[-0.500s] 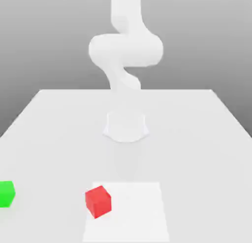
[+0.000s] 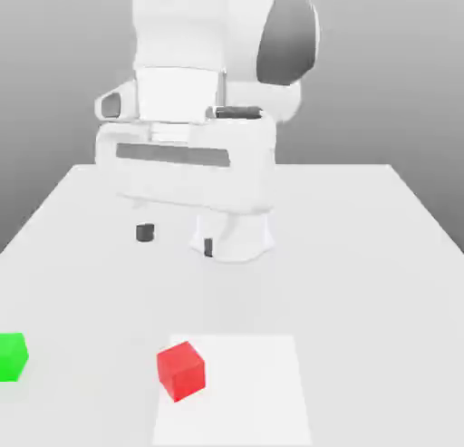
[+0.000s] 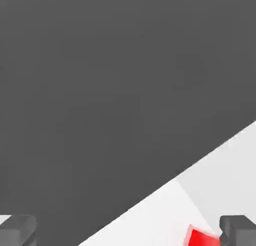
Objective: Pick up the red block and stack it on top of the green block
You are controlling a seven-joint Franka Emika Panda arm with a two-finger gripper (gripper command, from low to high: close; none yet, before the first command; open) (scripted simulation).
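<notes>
Exterior view, compared with the frame half a second earlier: the hand and wrist of the arm [image 2: 181, 37], absent from the earlier frame, now occupy the upper middle, slightly toward the view's left; the gripper [image 2: 177, 241] hangs below them, its two dark fingertips [image 2: 145, 232] spread well apart with nothing between them; in the picture they lie above the red block and in front of the base [image 2: 233, 237], part of which the hand now covers. The red block [image 2: 181, 372] is unchanged in place; it rests on the left part of the white patch [image 2: 240, 391], overlapping the patch's left edge, turned at an angle so that an edge faces forward. The green block [image 2: 12, 357] is likewise unmoved; it lies on the table [image 2: 362, 300] at the exterior view's far left, cut by the picture's border, well apart from the red block. Hand view: the two fingers [image 3: 239, 231] stand wide apart; a portion of the red block appears close beside one of them in the picture, though whether they touch cannot be told from this view alone.
</notes>
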